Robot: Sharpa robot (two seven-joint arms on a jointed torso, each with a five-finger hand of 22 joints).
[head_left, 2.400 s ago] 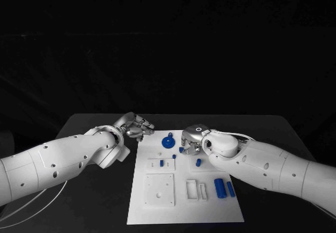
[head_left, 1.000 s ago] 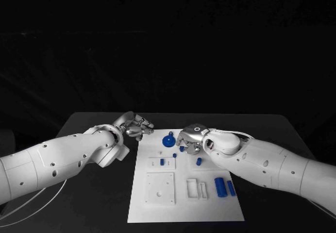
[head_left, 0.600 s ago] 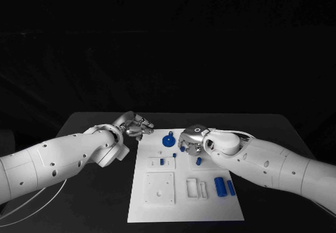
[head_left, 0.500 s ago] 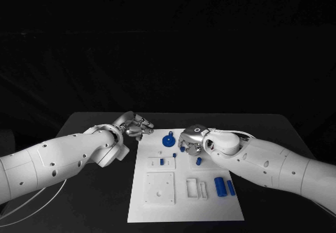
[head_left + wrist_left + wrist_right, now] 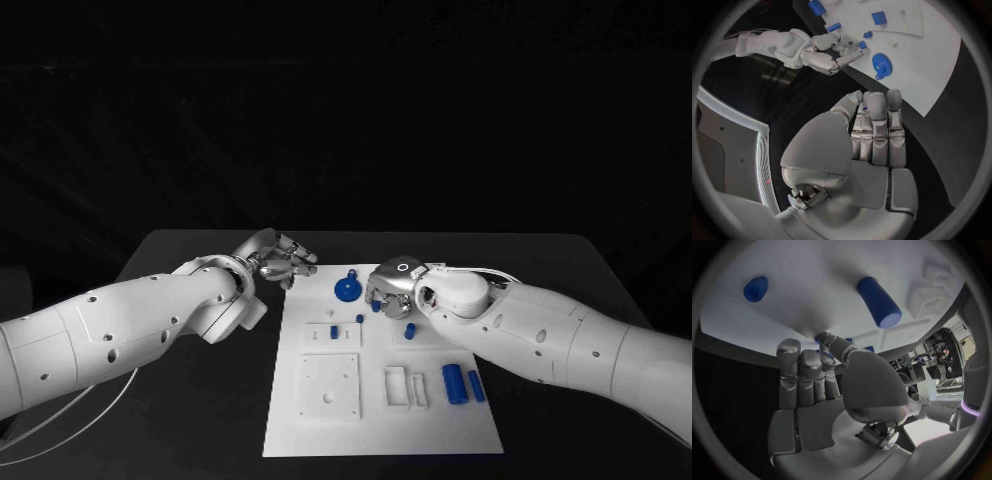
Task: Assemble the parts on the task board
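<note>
Right hand [image 5: 392, 287] curled over white board [image 5: 433, 425], grip unclear; left hand [image 5: 280, 259] empty, fingers partly curled, beside board's far corner.

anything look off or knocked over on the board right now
Nothing stands out. The task board lies flat, the round blue part sits near its far edge, and the two blue cylinders lie side by side.

On the table [image 5: 188, 250] lies the task board [image 5: 433, 430], with the left hand [image 5: 278, 257] beside its far left corner and the right hand [image 5: 392, 290] over its far end.
</note>
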